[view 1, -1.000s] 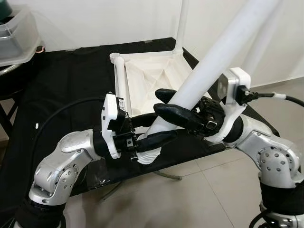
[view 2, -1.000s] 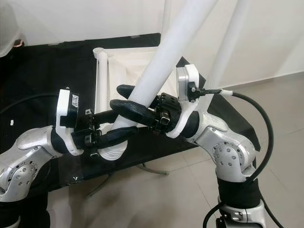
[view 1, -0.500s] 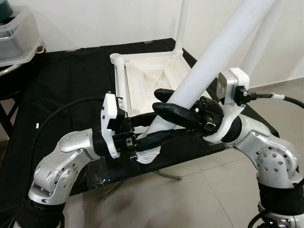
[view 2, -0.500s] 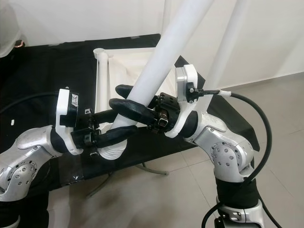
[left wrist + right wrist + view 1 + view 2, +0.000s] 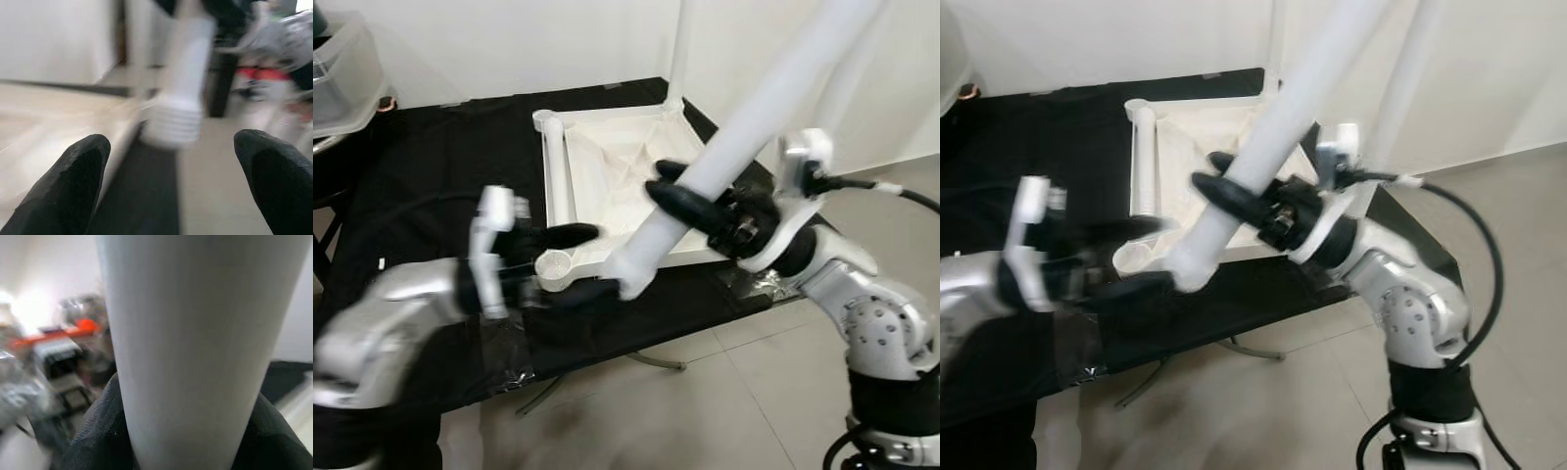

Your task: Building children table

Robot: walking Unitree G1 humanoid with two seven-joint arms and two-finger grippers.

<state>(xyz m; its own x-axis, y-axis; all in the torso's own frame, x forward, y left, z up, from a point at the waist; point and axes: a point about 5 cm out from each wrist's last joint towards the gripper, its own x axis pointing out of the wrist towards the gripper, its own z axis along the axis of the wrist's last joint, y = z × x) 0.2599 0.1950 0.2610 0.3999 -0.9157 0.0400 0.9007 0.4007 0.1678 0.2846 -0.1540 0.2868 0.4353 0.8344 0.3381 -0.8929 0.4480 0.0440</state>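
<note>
While right gripper (image 5: 690,201) clamps table leg (image 5: 724,162) | left gripper (image 5: 563,264) — fingers spread

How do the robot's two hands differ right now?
The right hand is shut around the white table leg, holding it tilted; the left hand is open and holds nothing. The right hand sits partway up the leg, while the left hand is by the corner socket of the upturned tabletop. Both have black fingers.
</note>
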